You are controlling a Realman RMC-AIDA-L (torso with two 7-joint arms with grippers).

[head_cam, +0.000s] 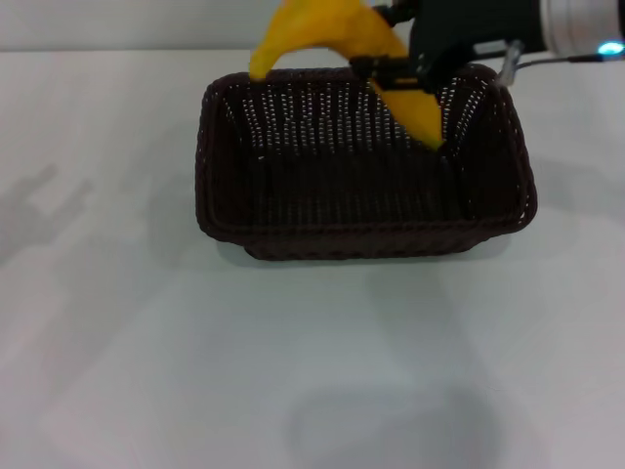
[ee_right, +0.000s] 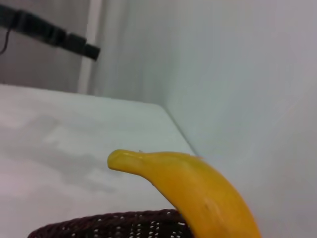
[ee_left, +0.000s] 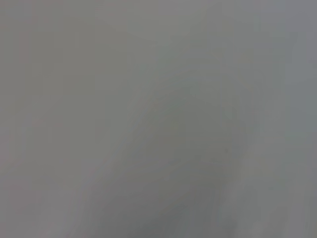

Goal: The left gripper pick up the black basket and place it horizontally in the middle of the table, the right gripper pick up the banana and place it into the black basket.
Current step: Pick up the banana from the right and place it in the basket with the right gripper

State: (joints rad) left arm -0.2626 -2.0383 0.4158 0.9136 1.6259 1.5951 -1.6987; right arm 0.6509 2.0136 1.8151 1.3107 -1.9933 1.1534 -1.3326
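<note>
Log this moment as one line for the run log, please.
stage: banana over basket | right pincer: shut on banana, above far rim of black basket | basket: on table, holds nothing | left pincer: out of view

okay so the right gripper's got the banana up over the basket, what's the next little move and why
Probably lower it a little, then release. The right gripper holds the banana above the far rim of the black basket, one end dipping inside and the other sticking out past the rim. The basket already sits lengthwise on the table.
</note>
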